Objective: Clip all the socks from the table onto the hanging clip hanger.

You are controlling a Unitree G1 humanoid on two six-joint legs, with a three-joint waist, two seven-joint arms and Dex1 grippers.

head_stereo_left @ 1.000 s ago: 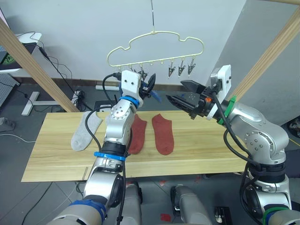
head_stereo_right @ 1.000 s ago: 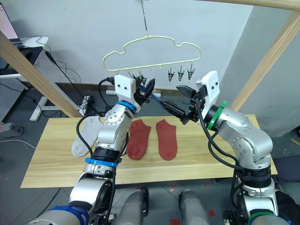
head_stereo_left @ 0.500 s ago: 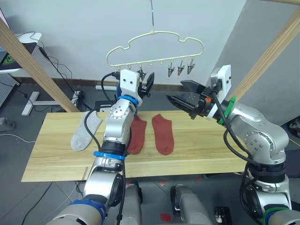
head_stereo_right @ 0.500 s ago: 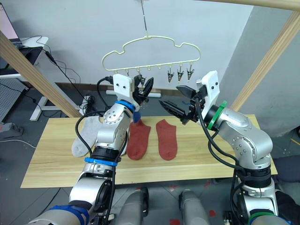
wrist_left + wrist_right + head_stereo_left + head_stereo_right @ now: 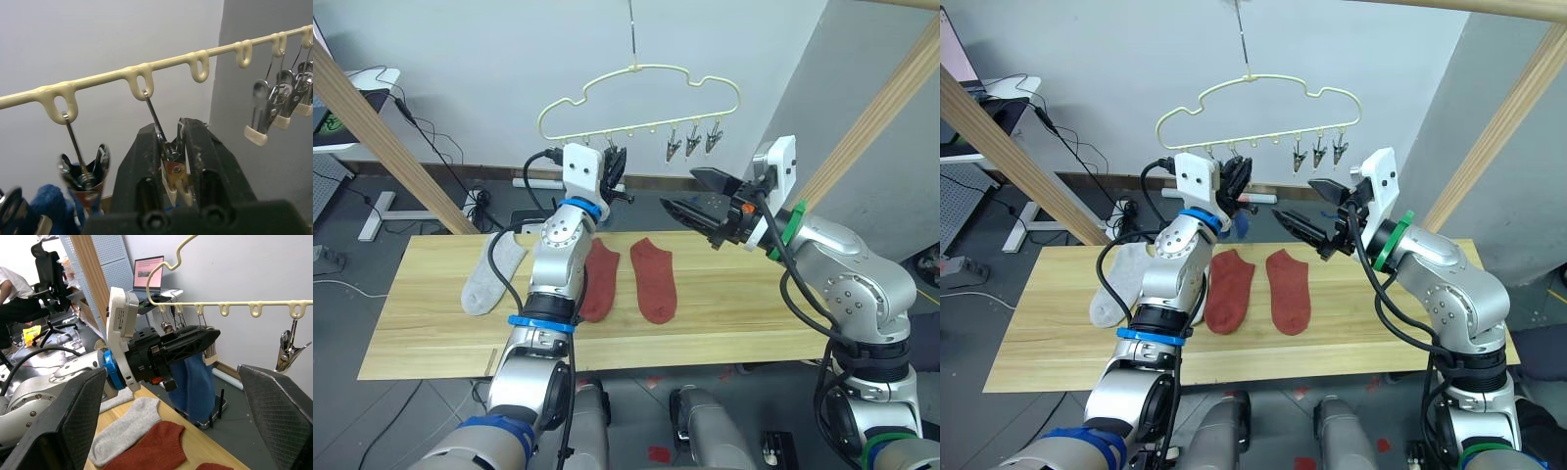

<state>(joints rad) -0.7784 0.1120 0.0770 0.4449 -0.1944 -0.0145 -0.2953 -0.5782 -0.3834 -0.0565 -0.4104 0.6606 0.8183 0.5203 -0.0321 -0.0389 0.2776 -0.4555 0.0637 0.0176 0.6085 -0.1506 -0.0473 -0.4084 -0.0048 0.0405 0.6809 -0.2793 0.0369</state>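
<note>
The pale-yellow clip hanger (image 5: 636,93) hangs over the table (image 5: 754,313). My left gripper (image 5: 615,166) is raised to the hanger's left clips and is shut on one metal clip (image 5: 168,166). A blue sock (image 5: 193,382) hangs down just behind that gripper; blue fabric (image 5: 49,205) sits under the neighbouring clip (image 5: 85,181). My right gripper (image 5: 693,198) hovers to the right, open and holding nothing. Two light grey socks (image 5: 489,274) and two rust red socks (image 5: 600,279) (image 5: 653,279) lie flat on the table.
Three free clips (image 5: 690,142) hang at the hanger's right end. Slanted round wooden poles (image 5: 391,147) (image 5: 881,117) flank the table. Behind are a desk with cables (image 5: 372,88), a laptop (image 5: 149,271) and a seated person (image 5: 14,298).
The blue sock, already by the left gripper a second ago, still hangs there. My left gripper closed on a clip.
</note>
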